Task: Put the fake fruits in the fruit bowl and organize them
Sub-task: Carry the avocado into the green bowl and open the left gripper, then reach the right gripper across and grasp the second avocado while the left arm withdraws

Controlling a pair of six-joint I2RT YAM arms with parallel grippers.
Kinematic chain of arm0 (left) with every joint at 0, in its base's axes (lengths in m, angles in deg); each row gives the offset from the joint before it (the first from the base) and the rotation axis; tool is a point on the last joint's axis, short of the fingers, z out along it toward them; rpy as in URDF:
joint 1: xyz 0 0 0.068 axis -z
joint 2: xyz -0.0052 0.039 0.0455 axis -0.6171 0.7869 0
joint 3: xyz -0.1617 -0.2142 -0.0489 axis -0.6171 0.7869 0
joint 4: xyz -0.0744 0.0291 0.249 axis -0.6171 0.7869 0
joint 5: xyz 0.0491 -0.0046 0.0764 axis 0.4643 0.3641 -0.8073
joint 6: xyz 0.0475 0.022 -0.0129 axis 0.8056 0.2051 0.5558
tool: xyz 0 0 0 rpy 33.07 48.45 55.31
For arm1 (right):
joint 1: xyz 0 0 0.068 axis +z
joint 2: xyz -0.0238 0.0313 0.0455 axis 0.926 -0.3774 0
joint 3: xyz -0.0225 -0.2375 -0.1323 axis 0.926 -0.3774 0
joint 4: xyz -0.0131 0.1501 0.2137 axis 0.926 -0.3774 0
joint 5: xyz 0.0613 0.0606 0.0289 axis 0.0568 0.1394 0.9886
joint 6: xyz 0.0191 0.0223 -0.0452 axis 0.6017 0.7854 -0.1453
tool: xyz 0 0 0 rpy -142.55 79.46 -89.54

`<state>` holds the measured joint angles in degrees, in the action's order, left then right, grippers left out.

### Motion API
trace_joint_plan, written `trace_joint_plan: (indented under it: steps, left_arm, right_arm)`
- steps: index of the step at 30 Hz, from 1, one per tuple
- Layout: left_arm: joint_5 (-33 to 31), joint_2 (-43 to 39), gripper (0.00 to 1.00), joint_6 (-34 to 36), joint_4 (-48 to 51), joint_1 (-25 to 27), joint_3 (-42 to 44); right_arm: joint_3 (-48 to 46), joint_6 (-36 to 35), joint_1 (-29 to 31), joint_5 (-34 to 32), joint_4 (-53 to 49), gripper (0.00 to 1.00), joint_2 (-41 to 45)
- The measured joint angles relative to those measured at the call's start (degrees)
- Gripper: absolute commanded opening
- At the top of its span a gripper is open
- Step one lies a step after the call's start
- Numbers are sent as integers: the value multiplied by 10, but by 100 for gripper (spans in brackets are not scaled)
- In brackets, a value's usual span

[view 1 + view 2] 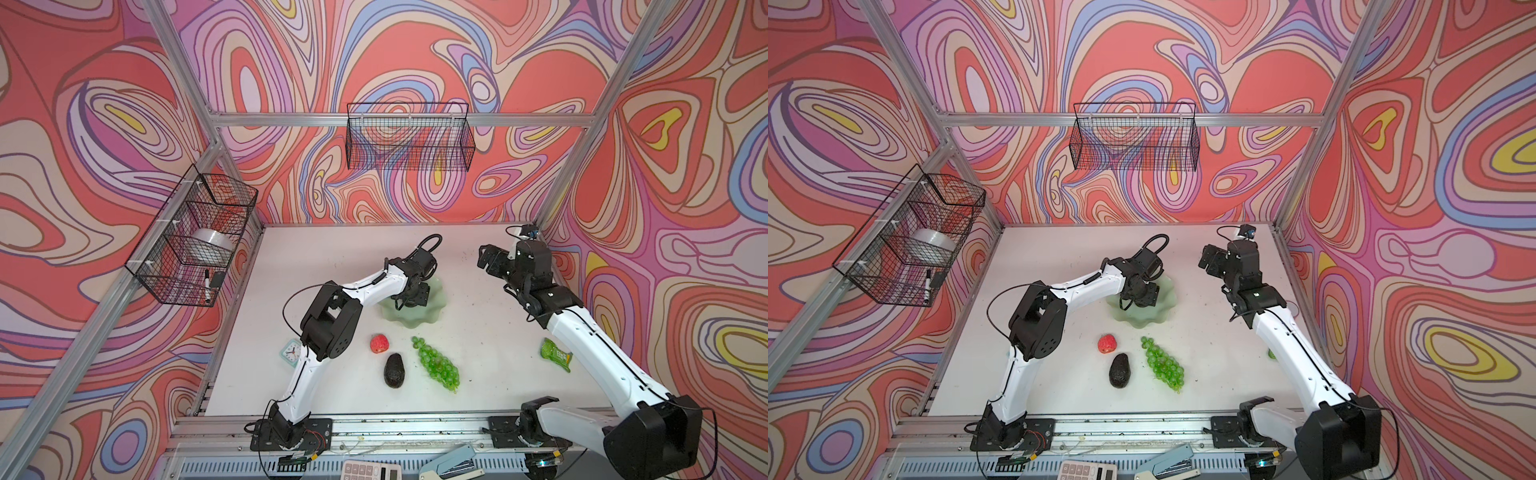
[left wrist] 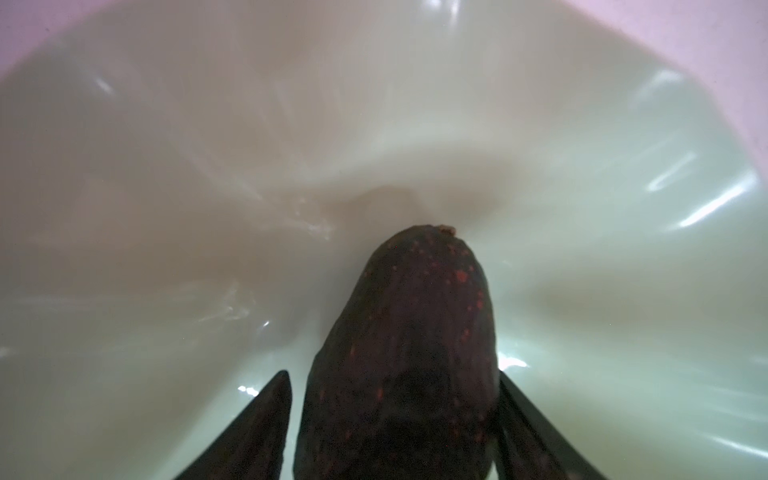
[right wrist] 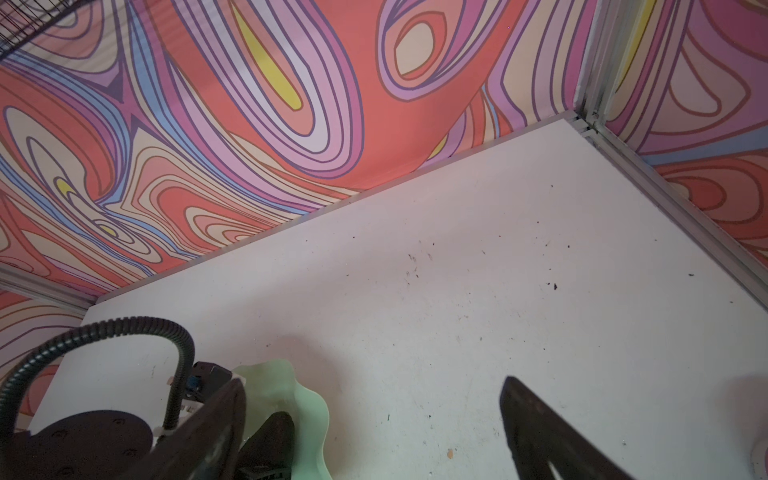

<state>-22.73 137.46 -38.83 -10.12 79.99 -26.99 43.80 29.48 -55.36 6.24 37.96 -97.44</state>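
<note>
The left hand (image 2: 392, 374) reaches into the pale mint-green glossy scalloped fruit bowl (image 1: 411, 322), fingers (image 2: 266, 419) parted just off a dark bumpy avocado (image 2: 407, 324) resting inside; the right hand (image 3: 372, 381) hangs wide apart and empty above the white bench (image 1: 478, 332). The second dark avocado (image 1: 394, 370), small red strawberry (image 1: 379, 343) and translucent green grape bunch (image 1: 436, 363) lie on the bench near the bowl: probably light, the avocado stiff, best pinched across its belly, the grapes floppy, best taken mid-bunch.
</note>
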Motion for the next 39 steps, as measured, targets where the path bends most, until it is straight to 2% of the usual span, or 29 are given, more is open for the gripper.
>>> trace_joint_plan:
  steps: [4,7,12,16,21,23,28,32,39]
  left_arm:
    - [-3,-14,81,-2,-2,-2,12]
    - [-7,-54,83,-6,-9,-9,40]
    - [-34,-191,88,-14,-52,-46,124]
    - [-82,-325,93,-20,-107,-83,212]
    - [-136,-472,98,-35,-168,-134,341]
    - [-149,-514,99,-43,-180,-159,387]
    - [-156,-580,100,-69,-187,-225,470]
    - [-151,-614,100,-82,-187,-252,505]
    - [-148,-633,100,-89,-187,-261,518]
  right_arm:
    - [14,-4,0,6,-7,98,4]
    - [29,-9,0,23,-29,97,4]
    - [36,-10,24,46,-80,94,11]
    - [32,9,110,50,-130,92,14]
    - [3,74,275,35,-170,91,0]
    - [2,105,360,25,-182,91,-34]
    - [24,159,483,23,-198,91,-147]
    - [38,184,531,39,-205,91,-204]
    - [75,192,535,55,-225,88,-249]
